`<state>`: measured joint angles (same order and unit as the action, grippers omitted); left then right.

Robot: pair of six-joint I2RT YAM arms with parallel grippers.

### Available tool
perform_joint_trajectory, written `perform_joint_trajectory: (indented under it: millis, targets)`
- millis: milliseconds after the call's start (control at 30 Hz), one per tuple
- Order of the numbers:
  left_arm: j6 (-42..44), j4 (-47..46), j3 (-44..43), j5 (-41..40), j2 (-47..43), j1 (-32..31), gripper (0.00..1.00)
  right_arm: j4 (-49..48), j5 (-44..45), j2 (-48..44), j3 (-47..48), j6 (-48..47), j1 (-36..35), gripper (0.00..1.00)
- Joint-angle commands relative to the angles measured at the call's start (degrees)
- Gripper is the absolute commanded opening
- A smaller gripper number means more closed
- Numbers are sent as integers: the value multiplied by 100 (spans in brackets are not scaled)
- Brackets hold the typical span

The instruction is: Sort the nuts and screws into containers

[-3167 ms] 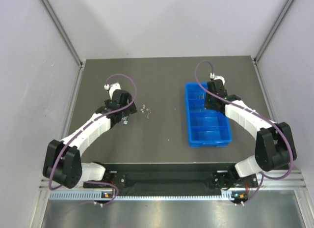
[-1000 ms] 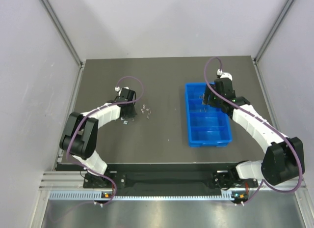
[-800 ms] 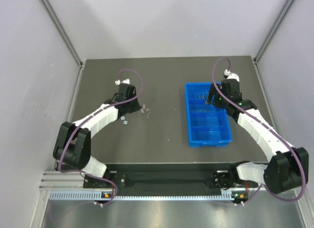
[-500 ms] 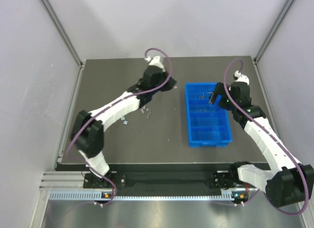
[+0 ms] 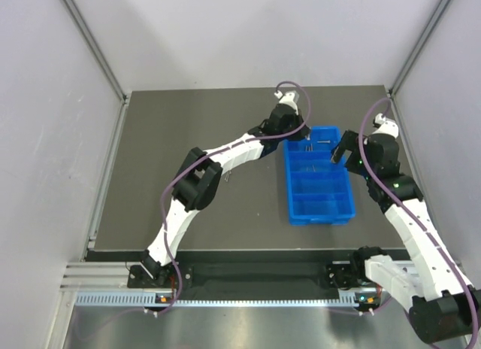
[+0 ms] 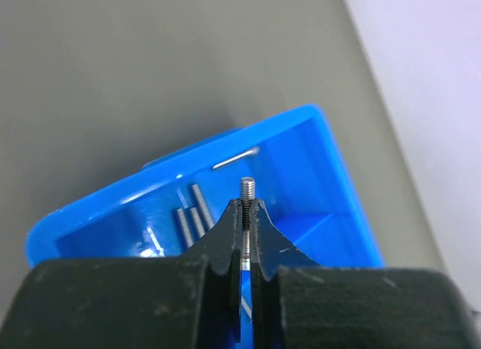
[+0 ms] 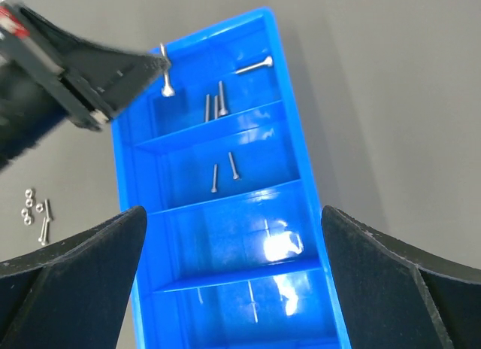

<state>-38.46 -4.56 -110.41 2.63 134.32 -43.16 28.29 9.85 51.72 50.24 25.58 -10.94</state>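
Observation:
The blue containers tray point(image 5: 319, 202) lies right of centre. My left gripper point(image 5: 298, 135) reaches over its far end and is shut on a screw point(image 6: 247, 188), whose threaded tip sticks out past the fingertips point(image 6: 247, 210). The right wrist view shows that screw point(image 7: 164, 77) hanging over the tray's far compartment point(image 7: 195, 229). Several screws point(image 7: 215, 105) lie in that compartment and two screws point(image 7: 224, 171) in the one in front of it. My right gripper point(image 7: 233, 213) hovers wide open above the tray's right edge, holding nothing. Loose nuts and screws point(image 7: 34, 210) lie on the table left of the tray.
The dark grey table point(image 5: 173, 131) is walled by pale panels on three sides. The left arm point(image 5: 225, 150) stretches diagonally across the table's centre. The right arm point(image 5: 406, 213) stands along the tray's right side.
My left arm has swung from the loose pile on the left across to the tray's far end. My right gripper has opened wide and drawn back to the right.

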Motion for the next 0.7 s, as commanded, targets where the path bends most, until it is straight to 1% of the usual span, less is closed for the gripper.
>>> perform_joint_trajectory:
  millis: [0,33,100,133,167,233,267,367,400,433,467,500,533,567,600,633,667]
  targets:
    - [259,-247,-332,-88,-12,0,0,194,360,-215,162,-132,101,100]
    - [312,-221,-332,-105,6,0,0,211,395,-233,170,-150,92,100]
    - [453,-160,-323,-123,15,-9,4,220,413,-233,179,-168,92,100]
    - [523,-142,-306,-123,-20,-9,15,212,404,-233,197,-168,92,100]
    - [558,-125,-288,-123,-64,-9,23,229,369,-242,197,-168,101,100]
    - [646,-159,-130,-44,-256,-9,41,229,316,-251,223,-159,92,100]
    - [664,-168,-69,-18,-353,-9,55,221,281,-251,223,-168,92,100]
    - [655,-186,238,44,-871,9,70,229,106,-242,250,-177,92,100]
    - [647,-151,439,70,-1047,35,72,221,27,-242,258,-185,92,100]
    - [638,-99,563,62,-1440,53,74,229,-44,-250,276,-220,101,100]
    - [629,-28,712,-77,-1670,79,75,212,-166,-259,267,-229,92,100]
    - [629,120,1045,-201,-1916,140,75,186,-237,-285,267,-281,101,100]
    - [655,226,1239,-289,-2441,176,75,168,-307,-277,258,-282,92,100]
    - [673,332,1459,-507,-2707,220,76,168,-438,-277,250,-291,92,100]
    - [682,533,1939,-927,-2979,324,76,150,-535,-260,224,-317,101,100]
    - [725,744,2188,-1140,-3521,386,76,124,-650,-251,206,-326,92,100]
    - [734,928,2417,-1429,-3779,448,76,98,-825,-224,180,-335,83,100]
